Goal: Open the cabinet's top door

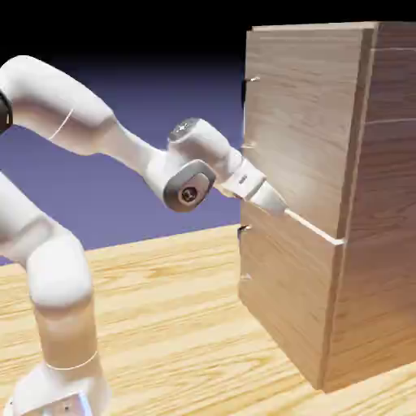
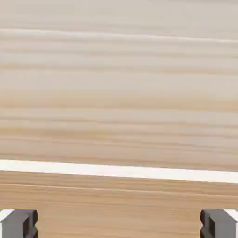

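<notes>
The cabinet stands tall at the right of the exterior view. Its top door is the upper wood-grain panel, and a thin metal bar handle runs down its left edge. My gripper points at the front face, low on the top door, just above the pale seam to the lower panel. It is below the handle and to its right, apart from it. The hand view is filled with the door's wood, crossed by the white seam line. The gripper is open, both fingertips set wide with nothing between them.
The lower door sits under the seam with its own small handle at the left edge. The wooden table spreads in front of the cabinet. The arm's base rises at the lower left.
</notes>
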You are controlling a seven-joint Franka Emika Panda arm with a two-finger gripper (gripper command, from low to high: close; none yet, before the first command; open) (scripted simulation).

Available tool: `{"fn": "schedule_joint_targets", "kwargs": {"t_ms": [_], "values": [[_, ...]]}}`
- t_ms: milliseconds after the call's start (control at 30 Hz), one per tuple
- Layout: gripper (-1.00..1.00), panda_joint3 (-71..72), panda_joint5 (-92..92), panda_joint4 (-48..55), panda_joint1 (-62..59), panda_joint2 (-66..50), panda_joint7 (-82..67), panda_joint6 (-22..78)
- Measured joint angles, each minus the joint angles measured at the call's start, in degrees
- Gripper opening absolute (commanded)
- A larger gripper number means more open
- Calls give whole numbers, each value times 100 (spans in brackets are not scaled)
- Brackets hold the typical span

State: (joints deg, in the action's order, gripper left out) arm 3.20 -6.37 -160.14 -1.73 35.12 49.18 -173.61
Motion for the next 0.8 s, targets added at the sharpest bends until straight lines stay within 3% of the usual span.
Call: {"fn": "schedule_joint_targets", "kwargs": {"t_ms": [800], "values": [[0, 2847, -5665, 766, -2148, 2192, 5981, 349]]}}
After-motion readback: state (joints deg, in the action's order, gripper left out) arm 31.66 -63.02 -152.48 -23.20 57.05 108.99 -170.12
